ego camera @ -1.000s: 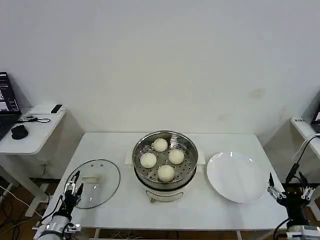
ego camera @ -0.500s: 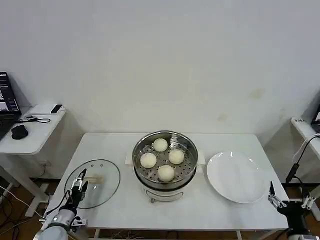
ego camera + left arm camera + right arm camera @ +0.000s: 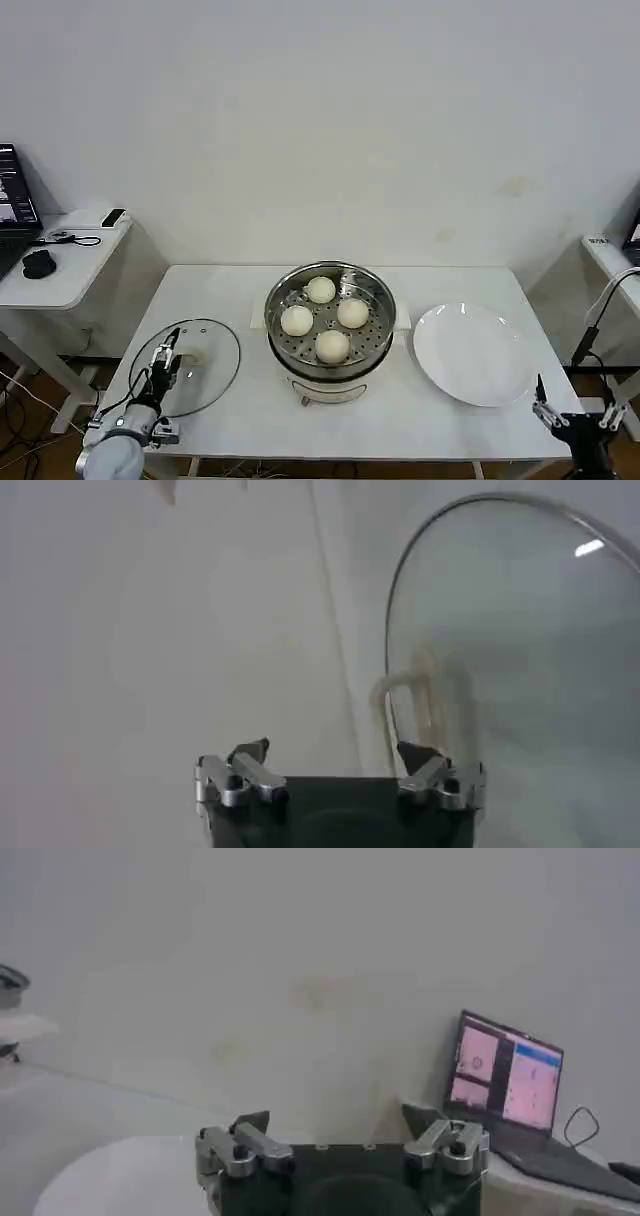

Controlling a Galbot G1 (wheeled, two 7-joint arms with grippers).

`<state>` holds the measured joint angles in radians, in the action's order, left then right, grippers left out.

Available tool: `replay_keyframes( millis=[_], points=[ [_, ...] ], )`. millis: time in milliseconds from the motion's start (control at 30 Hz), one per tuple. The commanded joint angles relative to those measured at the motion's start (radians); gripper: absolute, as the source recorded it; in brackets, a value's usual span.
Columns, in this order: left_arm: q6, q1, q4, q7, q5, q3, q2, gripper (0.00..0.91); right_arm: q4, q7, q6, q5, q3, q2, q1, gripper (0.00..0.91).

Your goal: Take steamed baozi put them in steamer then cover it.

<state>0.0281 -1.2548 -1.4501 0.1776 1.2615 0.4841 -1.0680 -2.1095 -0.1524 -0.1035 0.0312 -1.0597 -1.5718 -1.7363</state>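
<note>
Baozi (image 3: 331, 346), all four, sit in the steamer (image 3: 330, 318) mid-table; only covering is left. The lid (image 3: 190, 365) lies flat left of it. My left gripper (image 3: 164, 365) hovers over the lid, jaws apart and empty. My right gripper (image 3: 572, 418) hangs off the table's right corner, jaws apart.

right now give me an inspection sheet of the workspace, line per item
surface: white table, steamer in the middle.
job's things: four steamed baozi sit in the uncovered steamer; glass lid lies flat on the table on the robot's left.
clutter: bare white plate on the robot's right.
grippers: left pincer open over the lid; right pincer open, off the table's front right corner.
cables: wires on the floor at the left; a cable beside the right arm.
surroundings: side table with mouse and laptop; plain wall.
</note>
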Motion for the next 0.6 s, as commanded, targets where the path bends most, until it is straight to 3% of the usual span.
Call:
replay_keyframes(
  millis=[33, 100, 133, 600],
  points=[
    [0.004, 0.085, 0.114, 0.017, 0.008, -0.021, -0.010, 0.907, -0.002, -0.001, -0.008, 0.008, -0.007, -0.006, -0.022, 0.907],
    [0.005, 0.089, 0.118, 0.017, 0.007, -0.018, -0.011, 0.423, -0.005, -0.001, -0.008, 0.009, -0.007, -0.006, -0.024, 0.907],
    [0.005, 0.089, 0.117, 0.020, 0.006, -0.017, -0.011, 0.000, -0.005, -0.001, -0.008, 0.009, -0.006, -0.006, -0.024, 0.907],
    [0.013, 0.055, 0.069, 0.036, 0.017, 0.007, -0.028, 0.000, 0.000, 0.000, -0.006, 0.011, 0.010, -0.006, -0.018, 0.907]
  ],
)
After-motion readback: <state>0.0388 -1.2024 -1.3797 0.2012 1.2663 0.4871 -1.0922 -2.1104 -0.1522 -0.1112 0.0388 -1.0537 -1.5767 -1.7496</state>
